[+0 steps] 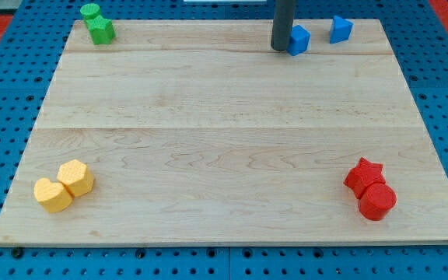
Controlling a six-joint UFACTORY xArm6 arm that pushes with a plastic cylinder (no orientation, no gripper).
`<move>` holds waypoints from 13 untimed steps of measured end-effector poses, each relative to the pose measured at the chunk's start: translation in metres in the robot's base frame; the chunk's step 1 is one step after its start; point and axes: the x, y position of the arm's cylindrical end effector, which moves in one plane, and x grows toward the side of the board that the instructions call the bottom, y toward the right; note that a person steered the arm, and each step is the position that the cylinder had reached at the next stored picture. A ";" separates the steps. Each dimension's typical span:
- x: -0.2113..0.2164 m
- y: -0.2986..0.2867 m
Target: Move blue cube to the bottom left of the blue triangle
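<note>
One high, near-side view angled down over the whole wooden board (232,140).

My bench (224,140) is light wood with thin stripes running across it. Around it, the floor (6,257) is blue with black dots. My tip (279,48) is dark grey. I see a blue cube (299,39), a blue triangle (341,29), two green blocks (97,23), two yellow blocks (64,186) and two red blocks (370,189).

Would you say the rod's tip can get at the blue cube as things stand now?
Probably yes: my tip is already right beside the blue cube, on the cube's left in the view, with nothing between them. The blue triangle sits apart, to the view's right.
</note>
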 end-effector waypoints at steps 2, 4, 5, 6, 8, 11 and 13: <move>0.000 0.039; 0.051 0.047; 0.043 0.117; -0.003 0.142; -0.022 0.091; 0.027 0.072; -0.034 -0.055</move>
